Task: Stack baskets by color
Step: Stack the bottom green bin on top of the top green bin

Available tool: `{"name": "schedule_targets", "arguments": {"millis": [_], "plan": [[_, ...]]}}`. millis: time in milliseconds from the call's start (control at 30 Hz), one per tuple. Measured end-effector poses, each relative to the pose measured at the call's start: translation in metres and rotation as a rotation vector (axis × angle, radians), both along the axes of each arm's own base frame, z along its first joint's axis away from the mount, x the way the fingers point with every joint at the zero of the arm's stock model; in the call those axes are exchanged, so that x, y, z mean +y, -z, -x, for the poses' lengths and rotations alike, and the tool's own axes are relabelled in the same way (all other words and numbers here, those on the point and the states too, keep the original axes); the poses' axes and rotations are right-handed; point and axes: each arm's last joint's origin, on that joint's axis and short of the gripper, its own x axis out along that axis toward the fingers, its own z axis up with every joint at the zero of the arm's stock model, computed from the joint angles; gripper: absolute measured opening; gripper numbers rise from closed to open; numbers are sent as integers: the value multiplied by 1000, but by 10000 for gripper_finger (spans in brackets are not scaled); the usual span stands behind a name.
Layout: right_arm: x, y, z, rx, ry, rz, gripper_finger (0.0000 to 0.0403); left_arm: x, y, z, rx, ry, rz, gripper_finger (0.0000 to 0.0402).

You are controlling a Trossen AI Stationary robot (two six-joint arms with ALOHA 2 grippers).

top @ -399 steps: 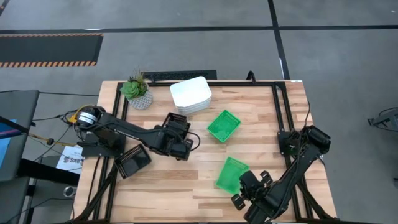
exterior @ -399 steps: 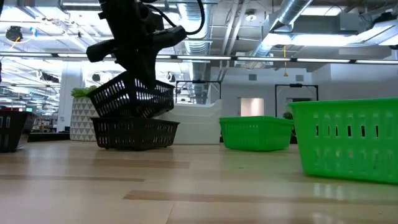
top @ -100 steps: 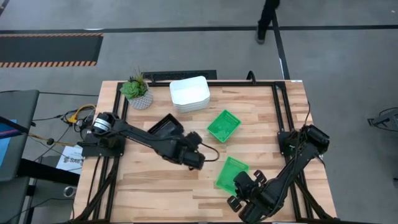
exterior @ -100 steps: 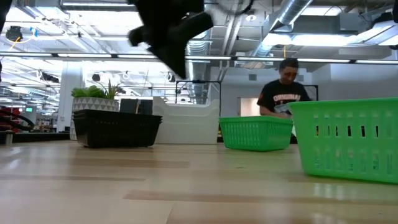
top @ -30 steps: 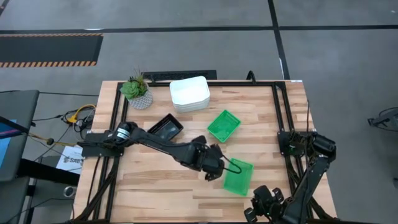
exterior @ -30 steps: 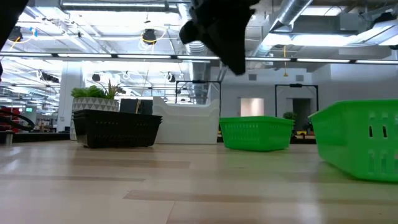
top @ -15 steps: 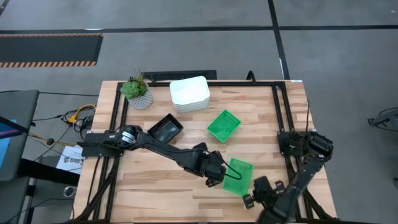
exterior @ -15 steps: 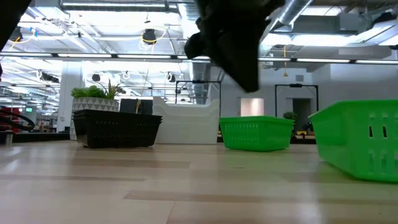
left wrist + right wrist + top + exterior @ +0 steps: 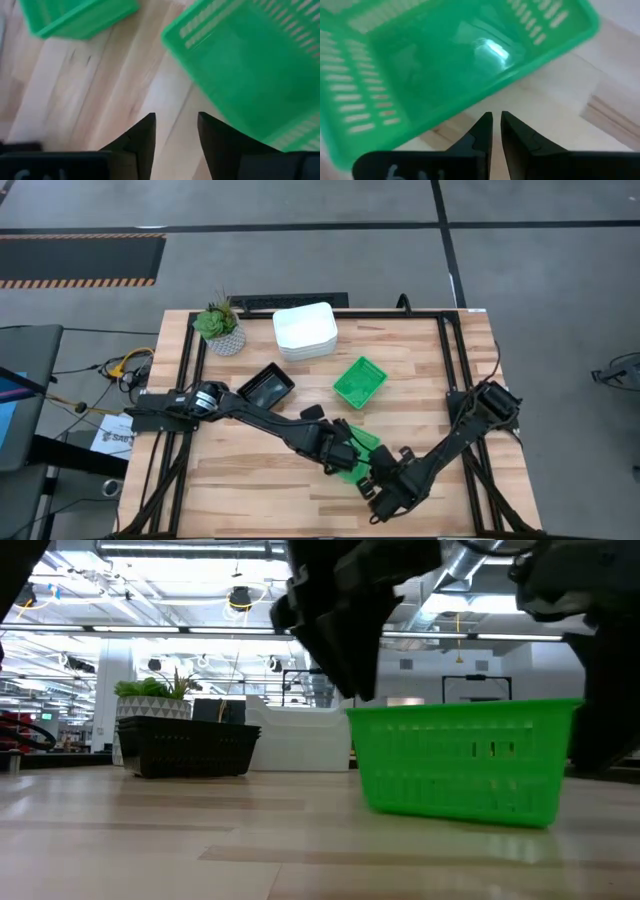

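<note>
A green basket (image 9: 362,440) (image 9: 460,765) stands on its bottom on the table near the front middle, largely covered by both arms in the high view. My left gripper (image 9: 347,462) (image 9: 176,122) is open at the basket's left end, pointing steeply down. My right gripper (image 9: 377,480) (image 9: 496,120) is shut, its tips just in front of the basket's long wall (image 9: 470,100). A second green basket (image 9: 360,380) sits farther back. The white baskets (image 9: 307,330) are stacked at the far edge. The black baskets (image 9: 265,387) are stacked at the left. My left gripper is open, and one finger (image 9: 215,135) stands right beside the green basket's rim (image 9: 235,120); I cannot tell whether it touches. My right gripper is shut with its fingertips (image 9: 487,120) close to the basket's long wall, near the wall's foot; I cannot tell whether they touch.
A small potted plant (image 9: 220,325) stands at the far left corner. Black frame rails (image 9: 450,360) run along the table's sides. Bare wood lies along the near left (image 9: 230,480) and the far right (image 9: 420,350).
My left gripper has sunk a little and opened, letting go of the green basket. The basket, held tilted before, now stands on the table, shifted left and turned. My right gripper has swung from the near right edge toward the basket, staying shut.
</note>
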Motion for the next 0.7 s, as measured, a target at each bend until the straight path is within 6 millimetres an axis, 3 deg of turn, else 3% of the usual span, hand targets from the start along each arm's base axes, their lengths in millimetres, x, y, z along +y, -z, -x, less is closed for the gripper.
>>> {"name": "schedule_targets", "arguments": {"millis": [167,333,700], "plan": [[-1,0,-2,-18,-16,16,63,1,1,8,57,-31,-36,134],[4,-1,1,-33,-16,6,63,-2,0,2,-15,-44,-7,124],[62,-17,55,-117,23,-93,63,-5,-3,-7,-109,-32,80,113]]}}
